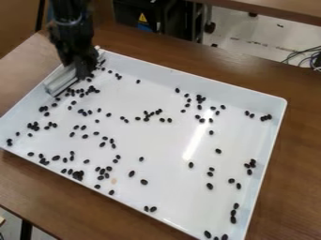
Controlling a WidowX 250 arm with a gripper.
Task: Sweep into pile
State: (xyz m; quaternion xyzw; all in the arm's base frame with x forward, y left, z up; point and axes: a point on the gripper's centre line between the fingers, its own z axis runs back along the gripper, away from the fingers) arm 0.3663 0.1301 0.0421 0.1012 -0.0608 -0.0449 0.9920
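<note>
The camera view is showing the black two-finger pincer (81, 72) hanging at the upper-left corner of a large, white, rectangular tray (160, 143), gripping a long, pale, straight bar (59, 83). The bar is lying slantwise beside the tray's left wall. Small, black, oval beans (143, 182) are lying scattered across the tray, several sitting close to the bar. A brown wooden tabletop (300, 140) is supporting the tray.

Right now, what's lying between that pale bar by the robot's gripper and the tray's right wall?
In the camera view, black beans lie scattered, singly and in loose clusters, across the tray floor between the pale bar and the right wall.
</note>
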